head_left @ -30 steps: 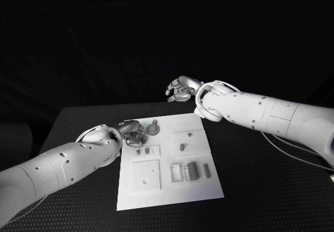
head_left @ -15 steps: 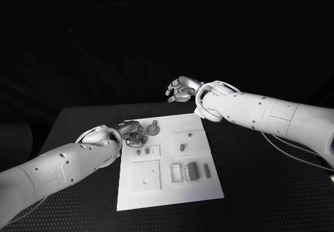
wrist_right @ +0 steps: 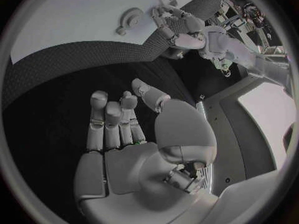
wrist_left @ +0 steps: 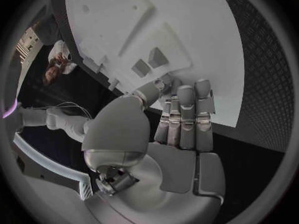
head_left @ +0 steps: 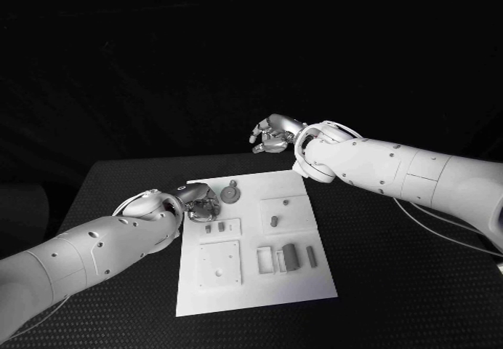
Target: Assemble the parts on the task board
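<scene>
1. My left hand (head_left: 197, 202) sits at the far left edge of the task board (head_left: 304, 276). Its fingers (wrist_left: 187, 115) are curled and close together, and I can't tell if they pinch anything.
2. The round part (head_left: 232, 194) lies just beside this hand, at about 2 o'clock from it in the head view. Its stem points toward 12 o'clock.
3. My right hand (head_left: 272, 135) floats past the board's far edge, at about 1 o'clock from the round part. It holds nothing, fingers loosely curled (so my left hand is nearer, I think).
4. Two small parts (head_left: 214, 227) lie at 6 o'clock from my left hand.
5. The black table (head_left: 398, 291) has open room on all sides.
</scene>
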Robot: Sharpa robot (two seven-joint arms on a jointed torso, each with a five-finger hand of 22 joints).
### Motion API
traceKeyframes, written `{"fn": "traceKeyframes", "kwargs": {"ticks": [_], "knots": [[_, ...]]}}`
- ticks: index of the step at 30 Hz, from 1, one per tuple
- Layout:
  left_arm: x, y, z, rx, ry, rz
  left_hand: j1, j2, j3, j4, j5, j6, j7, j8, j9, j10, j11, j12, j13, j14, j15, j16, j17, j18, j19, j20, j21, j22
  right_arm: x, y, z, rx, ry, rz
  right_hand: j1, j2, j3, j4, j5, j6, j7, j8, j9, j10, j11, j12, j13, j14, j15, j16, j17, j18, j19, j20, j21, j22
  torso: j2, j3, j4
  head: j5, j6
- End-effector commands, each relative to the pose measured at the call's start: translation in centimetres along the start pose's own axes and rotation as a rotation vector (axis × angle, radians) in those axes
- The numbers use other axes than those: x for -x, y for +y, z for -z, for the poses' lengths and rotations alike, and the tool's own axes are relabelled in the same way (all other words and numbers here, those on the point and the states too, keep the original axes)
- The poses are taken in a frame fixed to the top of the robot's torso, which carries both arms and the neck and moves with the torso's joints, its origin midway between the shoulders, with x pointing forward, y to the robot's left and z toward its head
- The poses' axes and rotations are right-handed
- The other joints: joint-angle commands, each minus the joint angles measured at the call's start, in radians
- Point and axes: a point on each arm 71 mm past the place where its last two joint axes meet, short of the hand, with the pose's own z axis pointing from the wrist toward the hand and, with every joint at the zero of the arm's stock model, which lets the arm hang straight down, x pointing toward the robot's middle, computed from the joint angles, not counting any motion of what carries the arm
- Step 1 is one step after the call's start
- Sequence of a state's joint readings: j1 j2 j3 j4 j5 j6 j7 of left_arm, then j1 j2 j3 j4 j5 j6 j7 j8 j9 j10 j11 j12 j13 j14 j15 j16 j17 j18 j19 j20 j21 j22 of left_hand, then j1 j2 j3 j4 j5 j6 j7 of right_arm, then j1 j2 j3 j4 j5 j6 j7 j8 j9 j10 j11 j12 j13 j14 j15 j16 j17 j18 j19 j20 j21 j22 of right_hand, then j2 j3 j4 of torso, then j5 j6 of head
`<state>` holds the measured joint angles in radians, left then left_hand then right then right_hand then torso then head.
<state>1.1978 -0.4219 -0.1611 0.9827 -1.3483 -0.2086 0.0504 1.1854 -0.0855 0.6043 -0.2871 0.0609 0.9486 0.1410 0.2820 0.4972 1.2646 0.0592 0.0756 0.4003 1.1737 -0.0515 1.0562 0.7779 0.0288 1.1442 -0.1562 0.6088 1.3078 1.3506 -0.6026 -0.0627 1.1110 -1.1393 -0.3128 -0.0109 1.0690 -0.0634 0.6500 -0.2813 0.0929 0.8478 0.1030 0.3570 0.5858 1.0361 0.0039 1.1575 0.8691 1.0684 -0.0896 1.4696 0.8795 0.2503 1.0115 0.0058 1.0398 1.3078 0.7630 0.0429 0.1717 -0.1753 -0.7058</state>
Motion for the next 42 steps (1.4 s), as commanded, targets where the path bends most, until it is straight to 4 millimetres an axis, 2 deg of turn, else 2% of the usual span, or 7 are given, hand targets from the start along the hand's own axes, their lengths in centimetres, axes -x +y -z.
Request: {"fn": "traceKeyframes", "kwargs": {"ticks": [1, 23, 28, 31, 35, 37, 42], "knots": [[-0.5, 0.1, 0.1, 0.009, 0.035, 0.002, -0.002, -0.008, -0.007, 0.000, -0.006, -0.013, 0.000, -0.007, -0.001, -0.001, -0.002, 0.003, 0.003, -0.004, -0.003, 0.003, -0.002, 0.064, 0.001, 0.005, -0.004, 0.020, -0.1, 0.1, 0.0, 0.007, 0.010, 0.001, -0.002, -0.004, 0.001, -0.001, 0.002, 0.116, 0.013, -0.007, 0.001, -0.089, 0.004, -0.005, 0.001, -0.003, -0.005, -0.007, 0.002, 0.011, -0.003, 0.005, -0.005, 0.015, 0.000, 0.0002, 0.0000, -0.001, 0.000], [-0.1, 1.1, 0.6, 0.028, 0.002, 0.008, 0.003, -0.012, -0.006, 0.000, -0.006, -0.038, 0.007, -0.016, -0.003, 0.002, -0.005, 0.008, 0.018, 0.000, -0.006, 0.008, -0.006, 0.065, 0.005, 0.003, -0.004, 0.020, 0.0, 0.0, 0.0, 0.005, 0.011, 0.002, -0.001, -0.004, 0.002, -0.001, 0.002, 0.116, 0.013, -0.008, 0.001, -0.089, 0.004, -0.005, 0.001, -0.004, -0.004, -0.007, 0.002, 0.011, -0.003, 0.005, -0.006, 0.015, 0.000, 0.0003, 0.0002, 0.000, 0.001], [0.2, 2.1, 1.0, 0.053, -0.016, 0.025, 0.004, -0.014, -0.006, 0.000, -0.006, -0.041, 0.006, -0.017, -0.003, 0.001, -0.005, 0.008, 0.020, 0.000, -0.006, 0.009, -0.007, 0.064, 0.006, 0.003, -0.005, 0.020, 0.0, -0.2, 0.1, 0.002, 0.017, 0.003, -0.001, -0.005, 0.002, -0.001, 0.002, 0.115, 0.013, -0.009, 0.001, -0.089, 0.004, -0.005, 0.001, -0.004, -0.004, -0.008, 0.001, 0.011, -0.004, 0.005, -0.006, 0.015, 0.000, 0.0002, 0.0002, 0.000, 0.003], [0.7, 3.1, 1.5, 0.078, -0.034, 0.058, 0.003, -0.013, -0.006, 0.001, -0.006, -0.044, 0.007, -0.018, -0.004, -0.001, -0.005, 0.008, 0.021, -0.001, -0.005, 0.009, -0.008, 0.064, 0.006, 0.003, -0.005, 0.020, 0.1, -0.5, 0.2, -0.004, 0.027, -0.003, 0.000, -0.006, 0.003, -0.002, 0.002, 0.094, 0.020, -0.024, -0.003, -0.093, 0.010, -0.009, 0.000, -0.006, -0.001, -0.010, 0.001, 0.011, -0.006, 0.006, -0.008, 0.015, 0.000, 0.0000, 0.0002, -0.001, 0.004], [2.0, 4.9, 2.4, 0.150, -0.084, 0.204, -0.004, -0.011, -0.007, 0.005, -0.006, -0.038, 0.012, -0.013, -0.001, -0.011, -0.001, 0.003, 0.022, -0.006, -0.002, 0.005, -0.011, 0.062, 0.001, 0.005, -0.009, 0.019, 0.3, -1.0, 0.5, -0.009, 0.036, -0.012, 0.002, -0.007, 0.009, -0.002, 0.003, 0.065, 0.032, -0.044, -0.012, -0.108, 0.022, -0.046, -0.024, -0.018, 0.010, -0.026, -0.006, 0.011, -0.017, 0.009, -0.017, 0.013, -0.001, 0.0003, -0.0003, -0.003, 0.009], [2.6, 5.8, 2.9, 0.192, -0.102, 0.326, -0.012, -0.007, -0.008, 0.008, -0.006, -0.039, 0.016, -0.012, 0.000, -0.021, 0.003, -0.001, 0.022, -0.006, 0.001, 0.005, -0.014, 0.062, 0.002, 0.006, -0.010, 0.018, 0.3, -1.3, 0.8, -0.012, 0.040, -0.013, 0.004, -0.007, 0.020, -0.001, 0.002, 0.045, 0.041, -0.057, -0.017, -0.123, 0.033, -0.162, -0.108, -0.025, 0.027, -0.064, -0.034, 0.011, -0.032, 0.016, -0.033, 0.007, -0.001, -0.0002, 0.0002, -0.004, 0.012], [3.7, 7.7, 4.3, 0.250, -0.145, 0.593, -0.042, -0.005, -0.007, 0.015, -0.006, -0.036, 0.024, -0.004, 0.006, -0.056, 0.019, -0.008, 0.023, -0.053, 0.019, -0.046, -0.046, 0.058, -0.042, 0.025, -0.053, 0.002, 0.1, -1.9, 1.6, -0.008, 0.077, -0.005, 0.014, -0.012, 0.030, -0.005, 0.002, 0.021, 0.064, -0.073, -0.027, -0.099, 0.060, -0.430, -0.314, -0.011, 0.046, -0.085, -0.065, 0.011, -0.031, 0.021, -0.045, 0.005, -0.001, -0.0007, 0.0008, -0.008, 0.018]]}}
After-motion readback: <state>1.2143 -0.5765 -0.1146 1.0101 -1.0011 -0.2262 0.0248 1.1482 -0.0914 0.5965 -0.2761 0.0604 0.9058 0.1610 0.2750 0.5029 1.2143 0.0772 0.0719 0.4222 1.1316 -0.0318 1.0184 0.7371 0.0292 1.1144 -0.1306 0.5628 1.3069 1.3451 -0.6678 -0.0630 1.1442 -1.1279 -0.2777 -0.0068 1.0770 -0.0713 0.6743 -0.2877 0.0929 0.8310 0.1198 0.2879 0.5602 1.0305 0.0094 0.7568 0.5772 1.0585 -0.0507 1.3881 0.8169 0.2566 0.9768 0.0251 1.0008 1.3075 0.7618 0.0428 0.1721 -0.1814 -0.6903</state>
